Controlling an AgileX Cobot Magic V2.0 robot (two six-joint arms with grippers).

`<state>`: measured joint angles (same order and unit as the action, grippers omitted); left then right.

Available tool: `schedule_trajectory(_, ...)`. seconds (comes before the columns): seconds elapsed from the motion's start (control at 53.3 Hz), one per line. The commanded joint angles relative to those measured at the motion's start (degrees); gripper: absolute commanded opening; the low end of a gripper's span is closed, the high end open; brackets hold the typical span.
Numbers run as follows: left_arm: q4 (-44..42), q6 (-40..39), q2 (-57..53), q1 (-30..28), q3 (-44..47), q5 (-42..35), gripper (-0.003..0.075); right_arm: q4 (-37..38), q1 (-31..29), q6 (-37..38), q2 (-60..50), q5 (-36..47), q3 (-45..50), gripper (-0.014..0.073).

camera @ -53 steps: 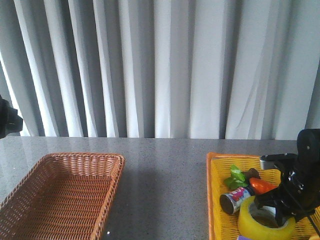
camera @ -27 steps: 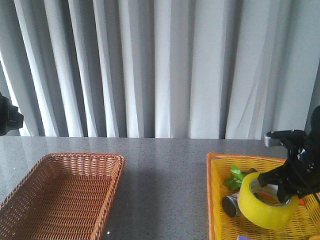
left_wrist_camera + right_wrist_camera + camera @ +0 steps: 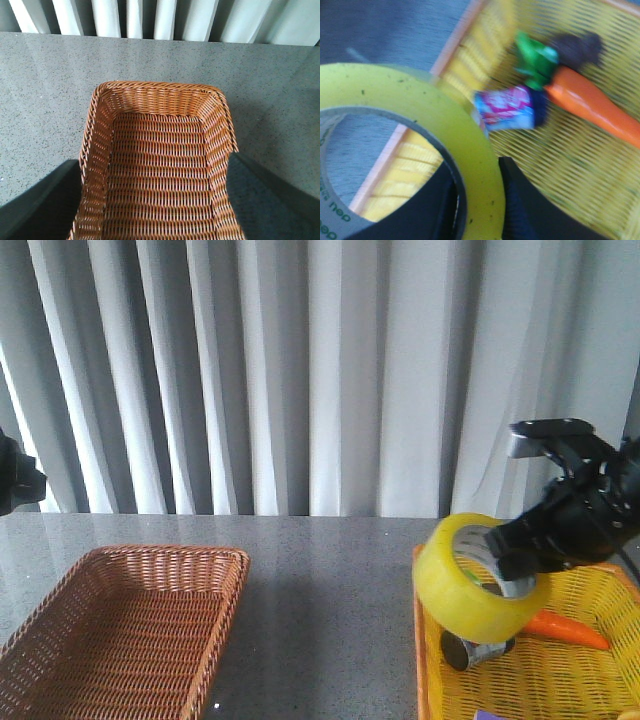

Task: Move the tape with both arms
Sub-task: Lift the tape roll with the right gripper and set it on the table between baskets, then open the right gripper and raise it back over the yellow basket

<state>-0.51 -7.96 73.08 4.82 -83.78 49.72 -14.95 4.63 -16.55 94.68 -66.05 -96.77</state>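
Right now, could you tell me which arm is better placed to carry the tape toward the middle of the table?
The right. Its gripper is shut on the tape, lifted above the yellow basket. The left gripper hangs over the brown wicker basket, holding nothing.

Pleated grey-white curtains (image 3: 300, 380) — speckled grey table (image 3: 330, 570).

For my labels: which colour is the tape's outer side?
Glossy yellow tape; front view shows it best.
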Motion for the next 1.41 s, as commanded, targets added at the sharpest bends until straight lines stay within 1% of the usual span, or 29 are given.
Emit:
schedule_trajectory(0.0,0.17,-0.31,-1.37,0.47,-1.95,-2.94,0.0576,-1.89,5.54,-0.74,-0.68,2.20,-6.85,-0.0002)
schedule_trajectory(0.15,0.17,-0.31,-1.37,0.47,-1.95,-2.24,0.0576,6.92,15.90,5.25,5.37,1.10,-17.19,-0.0002)
schedule_trajectory(0.225,0.17,-0.31,-1.48,0.47,-1.95,-2.04,0.0576,11.46,19.63,7.33,9.09,-0.42,-21.80,-0.0002)
schedule_trajectory(0.319,0.17,-0.31,-1.48,0.47,-1.95,-1.98,0.0576,15.34,22.73,9.59,13.36,-1.48,-25.30,-0.0002)
schedule_trajectory(0.506,0.17,-0.31,-1.48,0.47,-1.95,-1.80,0.0576,16.25,23.45,10.03,20.66,-1.42,-25.85,-0.0002)
schedule_trajectory(0.713,0.17,-0.31,-1.48,0.47,-1.95,-1.93,0.0576,20.06,23.39,10.03,27.44,-0.45,-25.85,-0.0002)
schedule_trajectory(0.844,0.17,-0.31,-1.48,0.47,-1.95,-1.81,0.0576,22.93,23.37,10.54,29.95,0.25,-25.85,-0.0002)
schedule_trajectory(0.938,0.17,-0.31,-1.48,0.47,-1.95,-1.81,0.0576,23.67,23.37,12.09,30.88,0.73,-25.85,0.0001)
schedule_trajectory(1.031,0.17,-0.31,-1.48,0.47,-1.95,-1.81,0.0576,24.75,23.26,13.34,31.44,0.75,-26.48,0.0018)
schedule_trajectory(1.144,0.17,-0.31,-1.48,0.47,-1.95,-1.81,0.0576,22.75,22.35,13.28,31.91,0.56,-27.84,0.0071)
schedule_trajectory(1.219,0.17,-0.31,-1.48,0.47,-1.95,-1.81,0.0576,20.07,21.63,12.69,31.91,0.12,-28.72,0.0131)
schedule_trajectory(1.294,0.17,-0.31,-1.48,0.47,-1.95,-1.81,0.0576,17.76,21.13,11.35,31.87,-0.17,-29.13,0.0211)
schedule_trajectory(1.388,0.17,-0.31,-1.48,0.47,-1.95,-1.81,0.0576,17.24,21.06,10.46,31.87,-0.60,-29.38,0.0346)
